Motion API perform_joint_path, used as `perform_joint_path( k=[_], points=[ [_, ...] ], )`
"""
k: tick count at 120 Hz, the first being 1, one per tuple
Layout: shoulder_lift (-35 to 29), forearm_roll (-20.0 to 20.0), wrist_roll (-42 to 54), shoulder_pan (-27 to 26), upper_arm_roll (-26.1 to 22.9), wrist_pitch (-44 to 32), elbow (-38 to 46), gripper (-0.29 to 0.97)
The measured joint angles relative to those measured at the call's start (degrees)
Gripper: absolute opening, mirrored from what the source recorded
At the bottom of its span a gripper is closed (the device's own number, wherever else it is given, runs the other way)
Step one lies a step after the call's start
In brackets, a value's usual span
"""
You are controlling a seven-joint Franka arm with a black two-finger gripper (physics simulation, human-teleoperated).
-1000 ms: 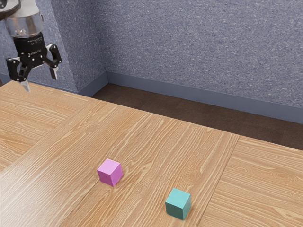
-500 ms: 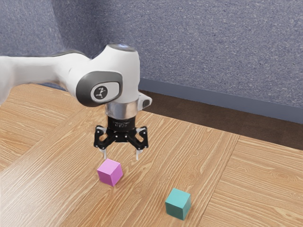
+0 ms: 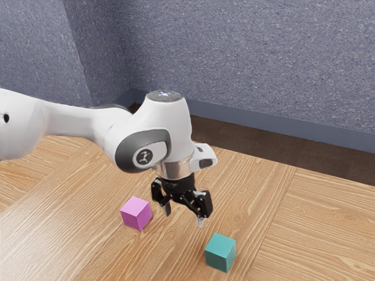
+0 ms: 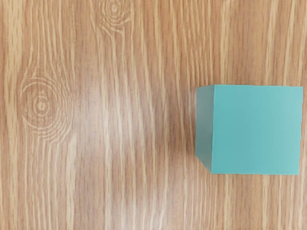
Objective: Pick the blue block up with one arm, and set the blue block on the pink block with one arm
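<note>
The blue block, a teal-blue cube, rests on the wooden table near its front edge. The pink block sits on the table further toward the exterior view's left. My gripper hangs open just above the table between the two blocks, nearer the blue one, with nothing between its fingers. In the wrist view the blue block lies flat on the wood, off to one side of the hand.
The wooden table extends to the exterior view's right and back, ending at a dark floor strip and a grey-blue wall. My white arm reaches in from the exterior view's left, over the table behind the pink block.
My arm swung in from the upper left, passed over the pink block, and has moved on to the exterior view's right and lower, toward the blue block. Both blocks stayed put.
</note>
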State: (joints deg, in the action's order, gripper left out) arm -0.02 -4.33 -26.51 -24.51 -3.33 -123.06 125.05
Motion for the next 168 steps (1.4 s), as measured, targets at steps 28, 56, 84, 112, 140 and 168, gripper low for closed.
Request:
perform_joint_path(
  k=[28, 56, 84, 112, 140, 168],
  points=[
    [9.77, -5.37, 4.28, -1.25, 0.04, -3.28, -5.57, 0.68],
    [15.83, -6.66, 7.09, -1.78, -0.47, -5.36, -8.0, 0.68],
    [17.55, -7.43, 8.96, -2.47, -1.0, -8.06, -8.05, 0.68],
    [20.37, -7.76, 10.28, -2.47, -0.99, -9.52, -9.44, 0.68],
    [21.49, -8.04, 11.18, -2.55, -1.01, -10.02, -10.12, 0.68],
    [21.12, -8.87, 11.67, -2.56, -0.98, -10.19, -9.06, 0.68]
  ],
)
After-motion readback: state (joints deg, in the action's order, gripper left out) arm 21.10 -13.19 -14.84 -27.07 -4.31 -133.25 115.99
